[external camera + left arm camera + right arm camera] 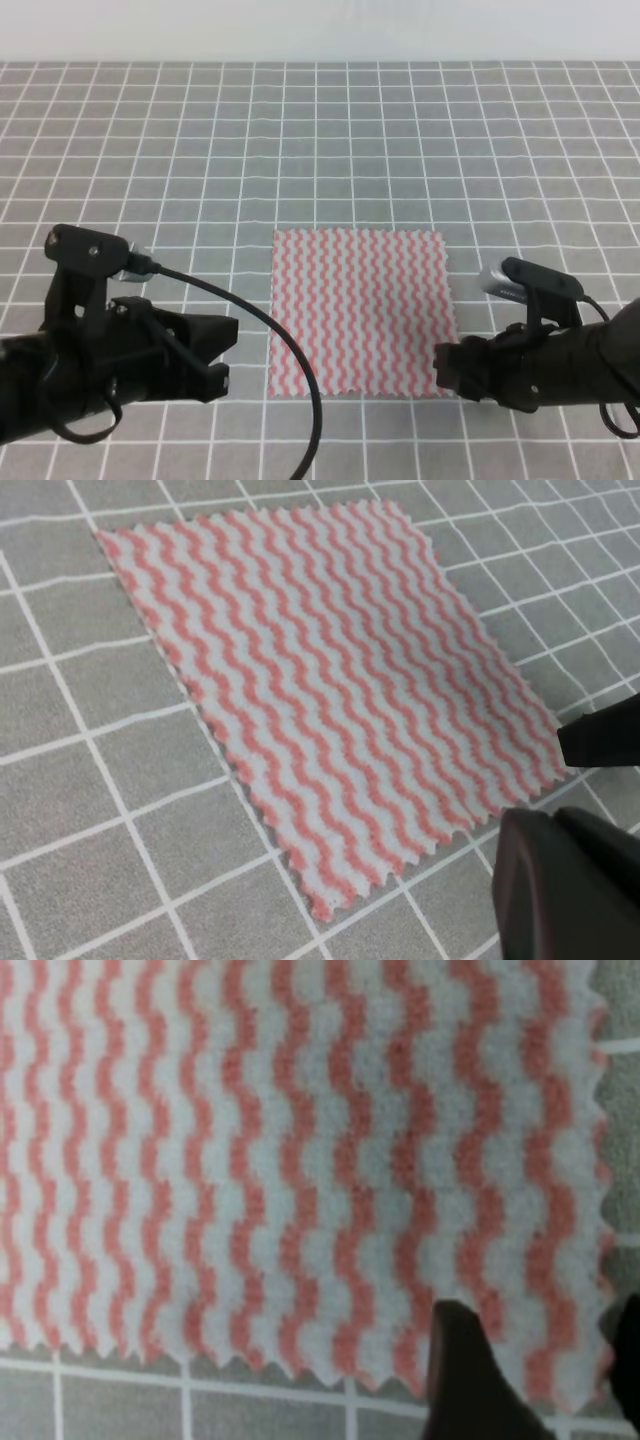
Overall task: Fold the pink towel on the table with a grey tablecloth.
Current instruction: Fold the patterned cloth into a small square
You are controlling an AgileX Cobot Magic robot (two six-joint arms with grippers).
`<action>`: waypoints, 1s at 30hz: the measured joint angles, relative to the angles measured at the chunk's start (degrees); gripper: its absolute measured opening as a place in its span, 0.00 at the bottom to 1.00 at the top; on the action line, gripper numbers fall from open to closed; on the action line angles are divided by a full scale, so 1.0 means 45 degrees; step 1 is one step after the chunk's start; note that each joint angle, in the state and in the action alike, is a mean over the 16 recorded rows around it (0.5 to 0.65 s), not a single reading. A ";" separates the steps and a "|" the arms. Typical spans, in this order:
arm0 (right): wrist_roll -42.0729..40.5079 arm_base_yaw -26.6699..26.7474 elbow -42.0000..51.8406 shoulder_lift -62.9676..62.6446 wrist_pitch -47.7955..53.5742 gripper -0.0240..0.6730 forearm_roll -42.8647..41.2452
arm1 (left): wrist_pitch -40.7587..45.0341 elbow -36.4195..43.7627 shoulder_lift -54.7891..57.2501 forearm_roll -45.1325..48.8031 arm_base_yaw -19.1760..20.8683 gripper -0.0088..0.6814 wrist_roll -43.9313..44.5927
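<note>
your right claw point(447, 368) sits at the towel's point(360, 312) near right corner, fingers point(465, 1380) spread over the corner, nothing pinched. your left claw point(222, 355) is spread too, just left of the towel's near left corner, not touching. towel lies flat, unfolded, mid desk point(320, 140) on the grey grid cloth.

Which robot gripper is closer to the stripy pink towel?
The right one. The right gripper is over the pink towel's near right corner, its fingertips overlapping the edge. The left gripper sits off the towel's left side, with bare grey tablecloth between them.
</note>
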 joint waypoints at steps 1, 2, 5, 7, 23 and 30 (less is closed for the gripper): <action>0.0000 0.0000 -0.0043 0.0035 0.0028 0.46 0.0000 | 0.0009 0.0000 0.0000 0.0000 0.0000 0.01 0.0010; 0.0000 0.0000 -0.0085 0.0069 0.0055 0.46 0.0000 | 0.0032 0.0000 0.0000 0.0000 0.0000 0.01 0.0022; -0.0001 0.0000 -0.0201 0.0172 0.0133 0.46 0.0000 | 0.0049 0.0000 0.0000 0.0000 0.0000 0.01 0.0060; -0.0005 0.0000 -0.0266 0.0234 0.0183 0.46 0.0000 | 0.0079 0.0000 0.0008 0.0003 0.0001 0.01 0.0098; -0.0027 0.0000 -0.0407 0.0338 0.0267 0.43 0.0000 | 0.0040 0.0000 0.0016 0.0009 0.0002 0.01 0.0262; -0.0027 0.0000 -0.0409 0.0359 0.0254 0.36 -0.0004 | 0.0026 0.0000 0.0008 0.0006 0.0001 0.01 0.0285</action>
